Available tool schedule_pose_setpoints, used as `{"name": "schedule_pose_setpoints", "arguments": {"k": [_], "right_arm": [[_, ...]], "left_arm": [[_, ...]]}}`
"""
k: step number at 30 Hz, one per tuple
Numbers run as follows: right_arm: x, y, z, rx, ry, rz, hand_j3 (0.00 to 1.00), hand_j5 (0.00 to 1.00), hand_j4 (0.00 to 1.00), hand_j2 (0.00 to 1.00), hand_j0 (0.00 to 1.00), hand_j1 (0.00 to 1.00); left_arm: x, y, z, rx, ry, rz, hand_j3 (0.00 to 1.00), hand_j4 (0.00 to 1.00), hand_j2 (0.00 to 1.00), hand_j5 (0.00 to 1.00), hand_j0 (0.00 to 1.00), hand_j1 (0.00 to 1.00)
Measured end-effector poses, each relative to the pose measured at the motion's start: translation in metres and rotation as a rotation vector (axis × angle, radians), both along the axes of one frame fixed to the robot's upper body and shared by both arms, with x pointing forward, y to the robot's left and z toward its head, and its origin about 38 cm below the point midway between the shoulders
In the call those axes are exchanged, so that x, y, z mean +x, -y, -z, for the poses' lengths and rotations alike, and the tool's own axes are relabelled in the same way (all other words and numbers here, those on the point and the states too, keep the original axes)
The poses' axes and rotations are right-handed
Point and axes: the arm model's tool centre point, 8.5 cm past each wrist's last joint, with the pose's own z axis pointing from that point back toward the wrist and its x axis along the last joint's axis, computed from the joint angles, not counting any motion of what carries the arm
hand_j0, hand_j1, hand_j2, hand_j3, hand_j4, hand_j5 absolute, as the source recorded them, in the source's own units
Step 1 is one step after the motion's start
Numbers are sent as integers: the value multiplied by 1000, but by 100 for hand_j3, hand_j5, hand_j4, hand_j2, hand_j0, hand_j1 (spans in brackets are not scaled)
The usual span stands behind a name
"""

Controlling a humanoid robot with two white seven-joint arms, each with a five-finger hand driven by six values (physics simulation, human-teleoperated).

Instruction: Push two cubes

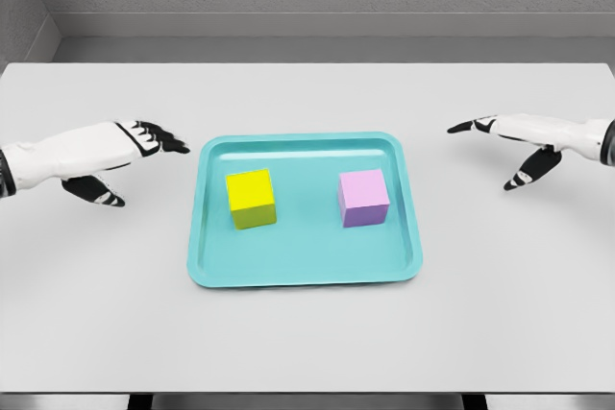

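A yellow cube [251,198] sits in the left half of a teal tray [306,274], and a pink cube [363,197] sits in its right half, a short gap between them. My left hand [135,148] hovers over the table just left of the tray's far left corner, fingers stretched out and thumb hanging down, holding nothing. My right hand [502,138] is out to the right of the tray, fingers extended toward it, also holding nothing. Neither hand touches a cube or the tray.
The tray lies in the middle of a white table [307,352] whose front edge runs along the bottom of the view. A grey wall stands behind the table's far edge.
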Motion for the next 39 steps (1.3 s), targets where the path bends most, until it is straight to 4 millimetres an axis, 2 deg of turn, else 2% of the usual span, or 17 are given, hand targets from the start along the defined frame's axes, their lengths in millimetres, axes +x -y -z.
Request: {"name": "schedule_pose_setpoints", "arguments": {"k": [5, 6, 10, 13, 14, 17, 19, 24, 25, 31, 36, 39], "right_arm": [[0, 0, 0, -2, 0, -2, 100, 100, 100, 100, 100, 100], [0, 0, 0, -1, 0, -1, 100, 100, 100, 100, 100, 100], [2, -5, -3, -7, 4, -15, 100, 100, 100, 100, 100, 100], [2, -7, -1, -18, 0, -23, 100, 100, 100, 100, 100, 100], [3, -7, -3, -28, 5, -27, 94, 94, 94, 94, 94, 94], [5, -10, -5, -49, 14, -37, 39, 39, 39, 39, 39, 39], [6, -11, -4, -60, 15, -43, 16, 16, 16, 16, 16, 16], [10, -22, -14, -94, 48, -78, 16, 16, 16, 16, 16, 16], [13, -28, -18, -108, 64, -96, 16, 16, 16, 16, 16, 16], [13, -63, -14, -190, 103, -199, 16, 16, 16, 16, 16, 16], [16, -86, -25, -253, 137, -280, 16, 16, 16, 16, 16, 16], [11, -94, -13, -276, 112, -315, 16, 16, 16, 16, 16, 16]], "left_arm": [[-7, 4, -7, 20, 13, 22, 100, 100, 100, 100, 100, 100], [-11, 6, -2, 22, 3, 29, 98, 98, 98, 98, 98, 98], [-13, 18, -2, 42, 26, 58, 94, 94, 94, 94, 94, 94], [-13, 36, 8, 60, 35, 86, 91, 91, 91, 91, 91, 91], [-13, 39, 11, 68, 37, 90, 86, 86, 86, 86, 86, 86], [-13, 40, 15, 95, 39, 90, 80, 80, 80, 80, 80, 80], [-12, 38, 16, 106, 40, 85, 78, 78, 78, 78, 78, 78], [-11, 42, 21, 99, 35, 85, 76, 76, 76, 76, 76, 76], [-11, 44, 21, 94, 36, 87, 76, 76, 76, 76, 76, 76], [-9, 52, 22, 71, 39, 97, 76, 76, 76, 76, 76, 76], [-9, 60, 24, 54, 39, 105, 75, 75, 75, 75, 75, 75], [-9, 65, 26, 45, 37, 112, 75, 75, 75, 75, 75, 75]]}}
